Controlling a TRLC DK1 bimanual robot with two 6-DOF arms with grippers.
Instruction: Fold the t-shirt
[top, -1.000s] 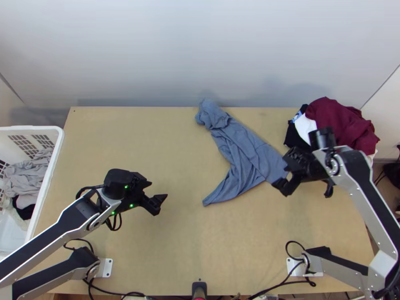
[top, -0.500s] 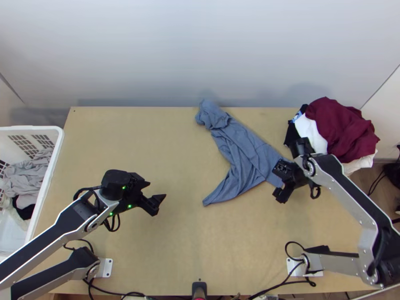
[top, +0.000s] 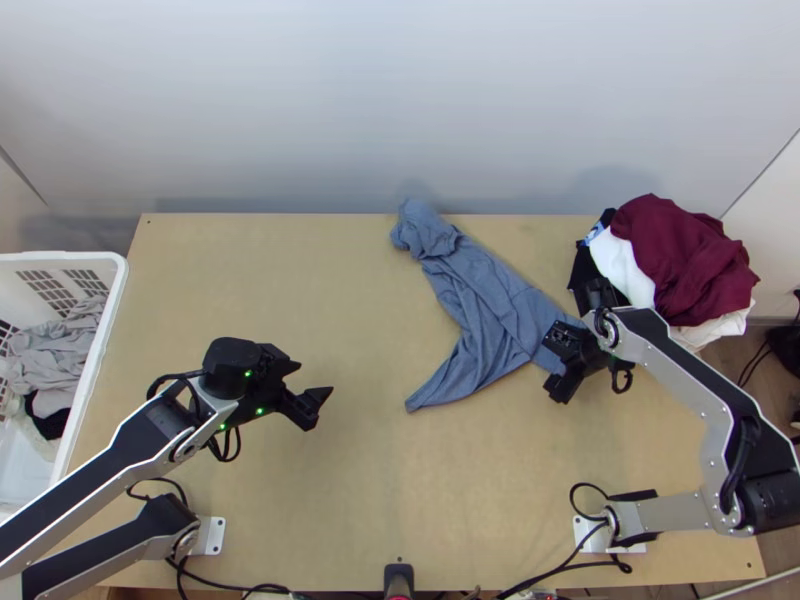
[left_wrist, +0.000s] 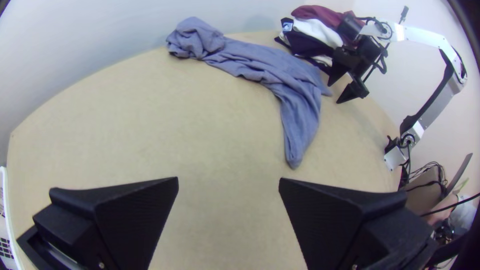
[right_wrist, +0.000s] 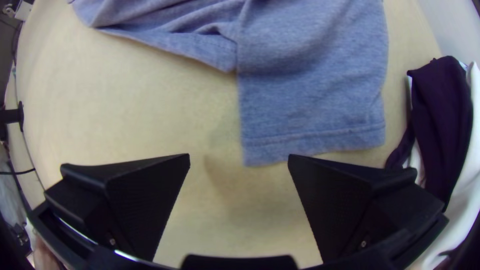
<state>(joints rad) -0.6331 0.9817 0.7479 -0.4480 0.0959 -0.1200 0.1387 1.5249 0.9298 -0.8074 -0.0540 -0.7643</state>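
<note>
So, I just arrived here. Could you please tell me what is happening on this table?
Two robot arms are at the table to fold a blue-grey shirt, but neither is holding it now. The right tool is open near the hemmed end of the shirt. The left tool is also open, over the bare table, away from the cloth. The shirt lies wrinkled and partly bunched, not neatly folded. Other clothes are piled at the far right corner.

No text, label, brand, number or sign can be read.
</note>
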